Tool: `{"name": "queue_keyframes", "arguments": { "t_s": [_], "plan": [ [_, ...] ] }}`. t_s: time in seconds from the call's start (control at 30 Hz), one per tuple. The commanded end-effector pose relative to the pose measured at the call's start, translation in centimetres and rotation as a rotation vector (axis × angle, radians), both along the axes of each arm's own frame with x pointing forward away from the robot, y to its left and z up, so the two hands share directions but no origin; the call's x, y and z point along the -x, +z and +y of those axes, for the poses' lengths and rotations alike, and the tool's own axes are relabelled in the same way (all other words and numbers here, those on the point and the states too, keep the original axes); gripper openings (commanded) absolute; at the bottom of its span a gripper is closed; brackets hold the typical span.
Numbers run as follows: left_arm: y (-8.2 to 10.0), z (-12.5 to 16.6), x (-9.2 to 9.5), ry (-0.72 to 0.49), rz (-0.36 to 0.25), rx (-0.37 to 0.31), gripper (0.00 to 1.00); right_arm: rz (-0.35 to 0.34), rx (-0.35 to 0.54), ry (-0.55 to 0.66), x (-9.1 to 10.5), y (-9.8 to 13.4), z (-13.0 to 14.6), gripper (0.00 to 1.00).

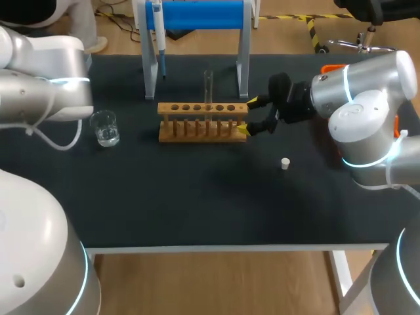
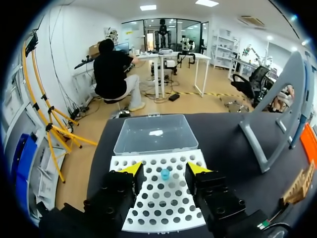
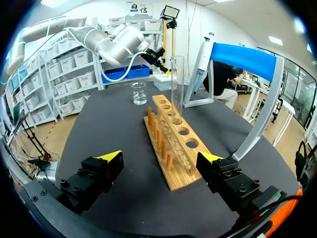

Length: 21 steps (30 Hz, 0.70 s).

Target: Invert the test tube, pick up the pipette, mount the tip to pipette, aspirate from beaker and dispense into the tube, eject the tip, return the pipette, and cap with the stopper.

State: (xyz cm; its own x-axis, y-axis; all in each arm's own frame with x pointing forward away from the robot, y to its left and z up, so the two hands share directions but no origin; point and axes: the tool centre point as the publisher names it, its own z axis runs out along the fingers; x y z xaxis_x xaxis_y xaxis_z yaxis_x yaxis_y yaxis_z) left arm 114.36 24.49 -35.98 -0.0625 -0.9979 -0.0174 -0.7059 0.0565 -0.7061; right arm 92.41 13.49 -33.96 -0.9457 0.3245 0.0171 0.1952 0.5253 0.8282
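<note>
Closest to the near edge, a small white stopper (image 1: 285, 163) is lying on the black worktop (image 1: 197, 210), right of centre. Beyond it, the right gripper (image 1: 248, 115) is hovering at the right end of the wooden rack (image 1: 203, 123). Its fingers are standing wide apart and holding nothing. The test tube (image 1: 209, 85) is standing upright in one of the rack's middle holes; its mouth is facing up. The pipette (image 1: 159, 39) is hanging in its stand (image 1: 243, 59) at the far side, and the beaker (image 1: 105, 128) is sitting to the left. The left gripper (image 2: 165, 168) is hanging over the tip tray (image 2: 163, 208), fingers apart, with one blue tip (image 2: 165, 173) below them.

With the pipette untouched, I am judging picking up the blue tip with the left gripper to be the step in hand. Doing it well is looking like a matter of centring the fingers on the tip, closing gently on the part above the tray, and lifting straight up until the tip is leaving its hole, so that the tray is not dragged.
</note>
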Motion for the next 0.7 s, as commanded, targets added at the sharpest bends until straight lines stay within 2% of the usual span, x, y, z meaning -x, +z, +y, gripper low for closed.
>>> {"name": "queue_keyframes", "arguments": {
  "t_s": [0.03, 0.7],
  "plan": [
    [-0.01, 0.07, -0.30, 0.001, 0.011, -0.001, 0.50, 0.001, 0.002, 0.001, 0.02, 0.03, -0.04, 1.00],
    [-0.39, -0.17, -0.71, 0.000, 0.019, -0.010, 0.45, 0.001, 0.002, 0.001, 0.02, 0.03, -0.04, 1.00]
  ]
}}
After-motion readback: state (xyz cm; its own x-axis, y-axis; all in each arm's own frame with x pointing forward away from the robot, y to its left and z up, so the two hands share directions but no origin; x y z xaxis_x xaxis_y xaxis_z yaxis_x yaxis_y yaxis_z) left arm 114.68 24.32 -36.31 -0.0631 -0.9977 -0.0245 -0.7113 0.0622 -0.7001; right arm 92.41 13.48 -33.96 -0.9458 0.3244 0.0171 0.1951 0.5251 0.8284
